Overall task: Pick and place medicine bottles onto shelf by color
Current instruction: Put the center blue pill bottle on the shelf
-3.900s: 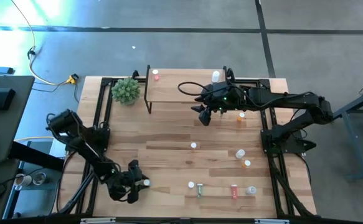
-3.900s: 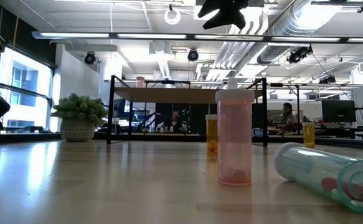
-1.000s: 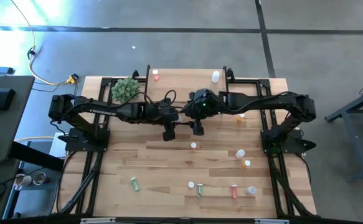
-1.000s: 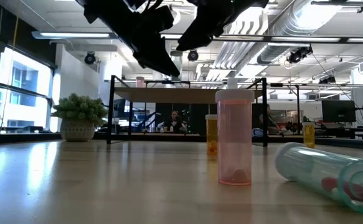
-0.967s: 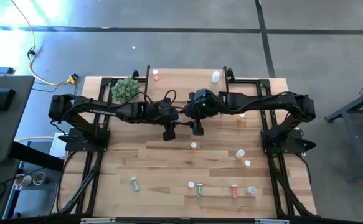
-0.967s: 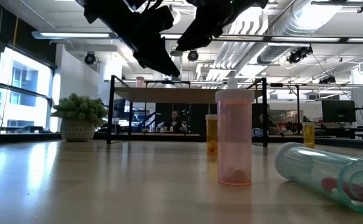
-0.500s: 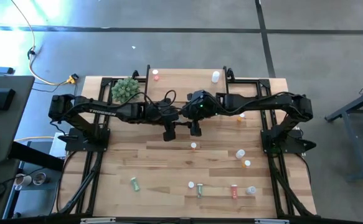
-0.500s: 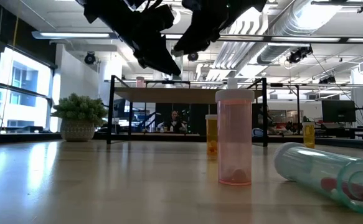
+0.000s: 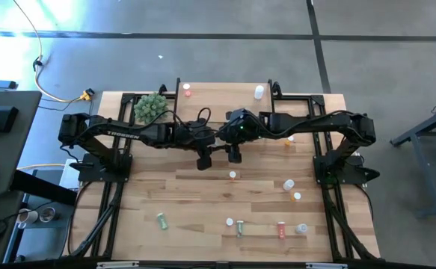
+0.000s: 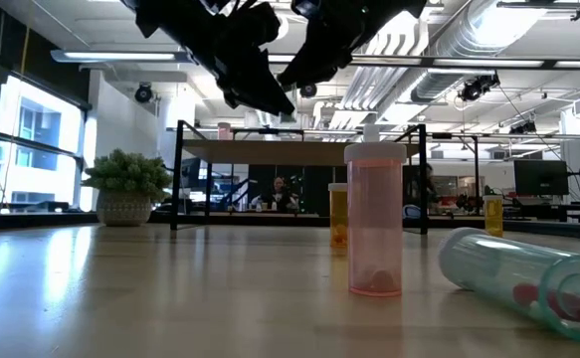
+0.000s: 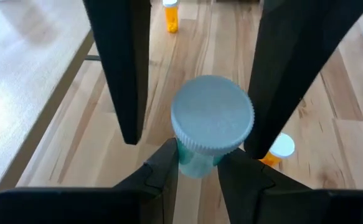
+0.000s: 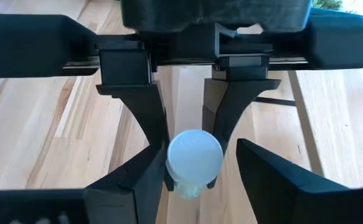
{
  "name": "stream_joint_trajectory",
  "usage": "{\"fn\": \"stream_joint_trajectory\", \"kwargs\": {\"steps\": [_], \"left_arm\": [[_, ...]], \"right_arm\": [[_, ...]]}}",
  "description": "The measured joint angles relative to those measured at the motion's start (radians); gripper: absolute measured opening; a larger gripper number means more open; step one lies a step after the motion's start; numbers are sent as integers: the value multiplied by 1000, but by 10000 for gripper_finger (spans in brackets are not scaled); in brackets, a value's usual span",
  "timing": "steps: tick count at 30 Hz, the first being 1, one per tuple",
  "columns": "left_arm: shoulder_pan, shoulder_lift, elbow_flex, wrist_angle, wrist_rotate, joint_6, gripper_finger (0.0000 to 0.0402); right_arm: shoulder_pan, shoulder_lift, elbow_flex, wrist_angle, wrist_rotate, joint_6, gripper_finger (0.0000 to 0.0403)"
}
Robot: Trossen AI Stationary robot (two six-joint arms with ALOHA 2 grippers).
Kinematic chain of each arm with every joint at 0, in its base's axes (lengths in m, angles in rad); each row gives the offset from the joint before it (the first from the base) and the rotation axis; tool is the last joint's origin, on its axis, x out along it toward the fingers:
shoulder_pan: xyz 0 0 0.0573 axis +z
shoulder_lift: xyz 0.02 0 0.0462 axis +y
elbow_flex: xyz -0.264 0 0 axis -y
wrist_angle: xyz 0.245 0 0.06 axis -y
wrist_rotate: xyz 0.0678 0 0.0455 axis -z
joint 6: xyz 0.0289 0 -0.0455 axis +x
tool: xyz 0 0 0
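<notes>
Bottle body mostly hidden behind its cap; left gripper (image 9: 203,162) clamps green bottle (image 11: 212,127) at frame centre; right gripper (image 9: 233,156) straddles it, fingers apart.

A green bottle (image 11: 210,127) with a white cap is being held in the air just in front of the shelf (image 9: 225,108), gripped low on its body, cap up. A pink bottle (image 9: 187,90) and a white bottle (image 9: 259,92) are standing on the shelf's far corners. An orange bottle (image 9: 289,140) is standing just beside the shelf. In front of the shelf, well apart from it, pink (image 10: 374,221), orange and green (image 10: 513,275) bottles are being left on the table, some upright, some lying down.
</notes>
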Motion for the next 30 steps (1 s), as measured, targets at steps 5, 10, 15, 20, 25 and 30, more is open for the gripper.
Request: {"fn": "stream_joint_trajectory", "kwargs": {"steps": [5, 10, 15, 20, 25, 30], "left_arm": [[0, 0, 0, 0, 0, 0, 88], [0, 0, 0, 0, -2, 0, 88], [0, 0, 0, 0, -5, -1, 88], [0, 0, 0, 0, -8, -7, 88], [0, 0, 0, 0, -45, -34, 95], [1, 0, 0, -8, -46, -34, 133]], "right_arm": [[0, 0, 0, 0, -2, 0, 151], [0, 0, 0, -3, -2, 0, 116], [0, 0, 0, -3, -2, 0, 103], [0, 0, 0, -3, -2, 9, 107], [0, 0, 0, -2, 11, 19, 107], [0, -1, 1, -6, 61, 20, 107]]}}
